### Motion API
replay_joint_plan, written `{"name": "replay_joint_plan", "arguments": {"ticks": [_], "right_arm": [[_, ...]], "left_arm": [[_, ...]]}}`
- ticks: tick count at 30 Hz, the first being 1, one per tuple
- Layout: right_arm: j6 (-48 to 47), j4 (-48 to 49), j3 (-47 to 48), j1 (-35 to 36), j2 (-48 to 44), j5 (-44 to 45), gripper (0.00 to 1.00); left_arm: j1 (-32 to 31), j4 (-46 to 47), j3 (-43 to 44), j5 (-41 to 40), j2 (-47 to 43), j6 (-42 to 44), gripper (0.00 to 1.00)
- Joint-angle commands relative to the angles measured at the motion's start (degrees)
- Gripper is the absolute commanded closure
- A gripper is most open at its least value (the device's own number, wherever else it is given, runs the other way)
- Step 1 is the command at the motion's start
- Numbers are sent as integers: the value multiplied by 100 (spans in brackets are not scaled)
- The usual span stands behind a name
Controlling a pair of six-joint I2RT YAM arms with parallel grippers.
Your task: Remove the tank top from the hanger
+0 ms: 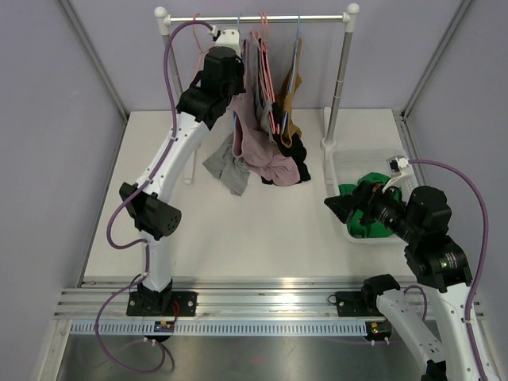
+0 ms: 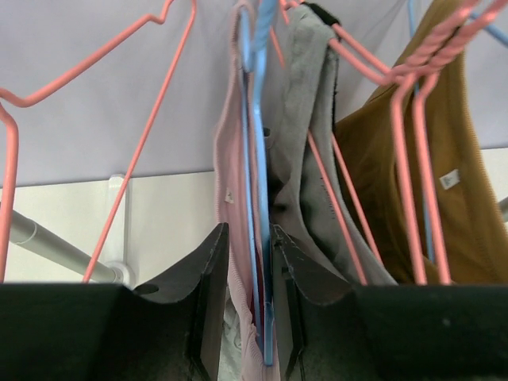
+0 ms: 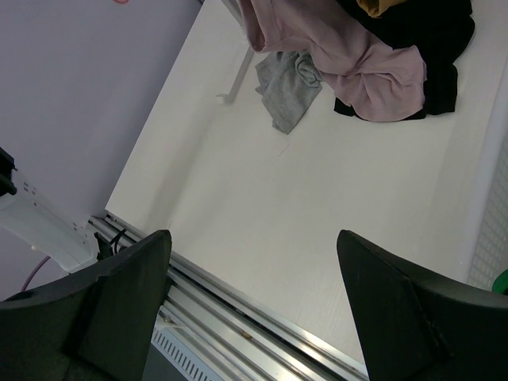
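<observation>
A pink tank top [image 1: 255, 131] hangs on a blue hanger [image 2: 258, 151] from the rail [image 1: 254, 17] of the clothes rack, its lower part heaped on the table. My left gripper [image 1: 236, 83] is raised to the rack. In the left wrist view it [image 2: 249, 232] is closing on the pink tank top [image 2: 228, 198] together with the blue hanger's wire. My right gripper [image 1: 337, 206] is open and empty, high at the right above the table; the right wrist view [image 3: 254, 238] shows only bare table between its fingers.
A grey top hangs on a pink wire hanger and a brown one on a blue hanger beside it. An empty pink hanger [image 2: 143, 135] hangs on the left. Grey [image 1: 226, 167] and black [image 1: 295, 165] garments lie on the table. A white basket [image 1: 335, 171] holds green cloth [image 1: 367, 190].
</observation>
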Motion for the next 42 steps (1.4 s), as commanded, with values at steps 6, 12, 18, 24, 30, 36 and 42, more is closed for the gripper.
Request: {"name": "replay_joint_plan", "arguments": {"ticks": [6,12,18,24,30,36,42], "right_arm": [[-157,16,310,-7,-32,-97,8],[-149,24,354,1,3,-106,8],[-219,-98,512,2,3,-88,8],[-359,-353,767,1,-58,26,7],[-447,-529,1066,-7,56,8,6],[-465,-573,1470,-7,249,-158,4],[114,435,1217,2,381,-1598,1]], "left_arm": [[137,47,332,251,82,-41,95],[129,47,358,278,-190,-120,100],[128,73,279,418,-752,-217,100],[128,56,-98,681,-1420,-313,100],[120,-129,-871,1060,-2202,-568,100],[-38,-470,-1881,1306,-3281,-718,100],[-258,-104,-3751,2323,-5065,-1077,100]]}}
